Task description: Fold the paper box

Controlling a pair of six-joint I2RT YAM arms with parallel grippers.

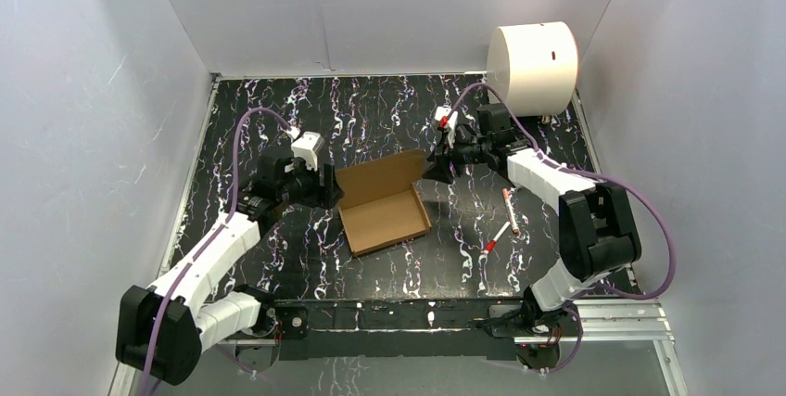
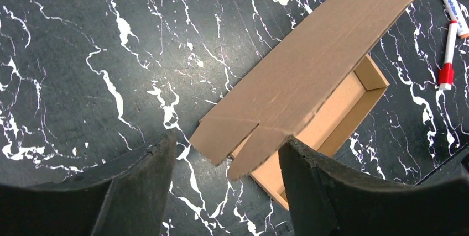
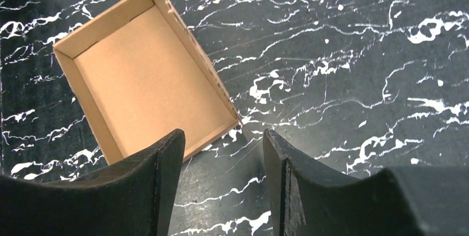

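Judging the paper box (image 1: 387, 215) at the centre of the table (image 1: 278, 108) light, thin, easily creased; I'd pinch its raised lid (image 2: 309, 70) by the free edge. I see left gripper (image 2: 227, 150) and right gripper (image 3: 224, 139) both gaping, holding nothing.

My black, white-veined table (image 1: 278, 257) fills the middle of the frame. At its centre lies the brown paper box (image 1: 385, 215), tray open, lid flap raised. Two white markers (image 1: 509, 206) (image 1: 496, 236) with red caps lie to its right, and a white cylinder (image 1: 533, 67) sits upper right.
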